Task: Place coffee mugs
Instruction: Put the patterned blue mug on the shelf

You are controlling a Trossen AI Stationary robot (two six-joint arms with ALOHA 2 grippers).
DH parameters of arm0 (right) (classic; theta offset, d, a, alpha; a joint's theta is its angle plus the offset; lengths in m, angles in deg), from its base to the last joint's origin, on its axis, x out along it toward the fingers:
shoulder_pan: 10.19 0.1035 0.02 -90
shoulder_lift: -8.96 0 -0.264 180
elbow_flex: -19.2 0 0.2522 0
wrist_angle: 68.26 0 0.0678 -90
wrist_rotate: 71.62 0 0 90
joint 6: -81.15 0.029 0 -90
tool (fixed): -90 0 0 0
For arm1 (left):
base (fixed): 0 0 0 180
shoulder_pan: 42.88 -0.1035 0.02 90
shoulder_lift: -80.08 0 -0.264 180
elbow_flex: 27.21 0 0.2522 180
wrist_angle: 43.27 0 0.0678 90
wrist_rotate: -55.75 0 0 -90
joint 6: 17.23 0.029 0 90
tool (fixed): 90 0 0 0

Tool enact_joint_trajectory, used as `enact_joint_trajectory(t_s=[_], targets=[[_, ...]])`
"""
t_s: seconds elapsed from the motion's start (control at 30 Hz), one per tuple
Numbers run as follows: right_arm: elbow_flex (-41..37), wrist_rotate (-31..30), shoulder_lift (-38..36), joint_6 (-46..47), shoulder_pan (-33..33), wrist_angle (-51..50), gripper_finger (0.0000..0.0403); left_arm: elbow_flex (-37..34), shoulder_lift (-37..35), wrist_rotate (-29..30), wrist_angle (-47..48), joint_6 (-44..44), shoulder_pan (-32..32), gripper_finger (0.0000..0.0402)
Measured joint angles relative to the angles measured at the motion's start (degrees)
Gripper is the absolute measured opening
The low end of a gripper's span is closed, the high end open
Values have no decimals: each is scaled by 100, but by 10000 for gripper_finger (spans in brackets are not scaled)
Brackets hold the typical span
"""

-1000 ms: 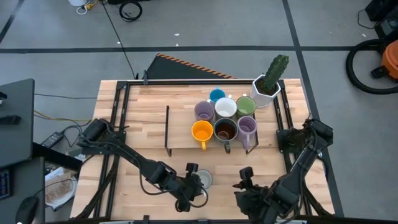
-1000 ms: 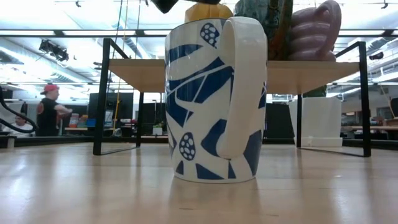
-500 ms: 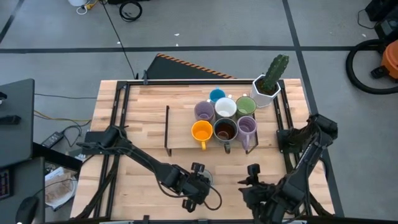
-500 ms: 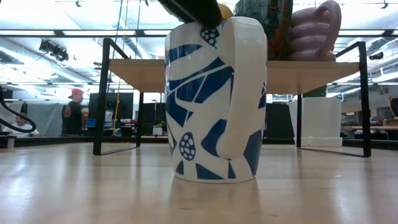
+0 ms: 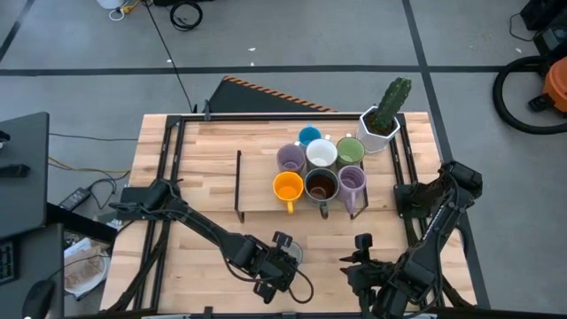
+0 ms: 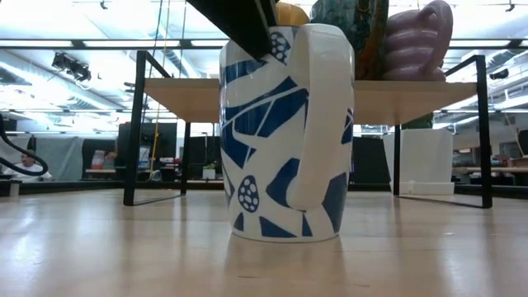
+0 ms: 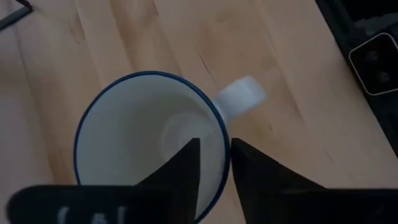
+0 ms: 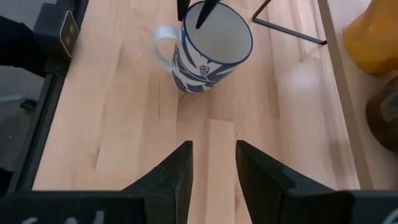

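- Big butcher-block table (image 5: 204, 168) fills the high view, a low wooden shelf (image 5: 257, 173) on thin black legs standing on its far half.
- Up on that shelf, a tight cluster of mugs: lavender mug (image 5: 291, 159), white mug (image 5: 321, 154), green mug (image 5: 350, 151), small blue mug (image 5: 309, 136) behind them; nearer row is orange mug (image 5: 287, 188), dark brown mug (image 5: 321, 185), second lavender mug (image 5: 353, 181).
- White pot with a cactus (image 5: 381, 124) sits at the shelf's far right corner, just beside the green mug.
- Down at the table's near edge stands the blue-and-white patterned mug (image 6: 285, 132), upright on the bare wood, well apart from the shelf group, handle toward the low camera.
- Left gripper (image 7: 214, 171) is right on it: one finger inside the rim, one outside, straddling the wall beside the handle. Whether they actually pinch it, I cannot tell.
- Right gripper (image 8: 213, 168) hovers near the front edge, to the mug's right, fingers apart, nothing between them.
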Motion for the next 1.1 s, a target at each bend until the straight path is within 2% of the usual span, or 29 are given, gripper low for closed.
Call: enact_joint_trajectory(t_s=[0.27, 0.47, 0.9, 1.1], targets=[[0, -12, -2, 109, 3, 17, 127, 0, -13, -237, 28, 25, -15, 20], [0, -164, -4, 198, 122, 16, 127, -16, -141, -401, 154, 190, -26, 19], [0, -268, -4, 238, 251, 40, 127, -7, -1566, -169, 1396, -2, -22, 19], [0, -372, -4, 189, 251, 57, 127, -9, -1984, -420, 1948, 27, -126, 19]])
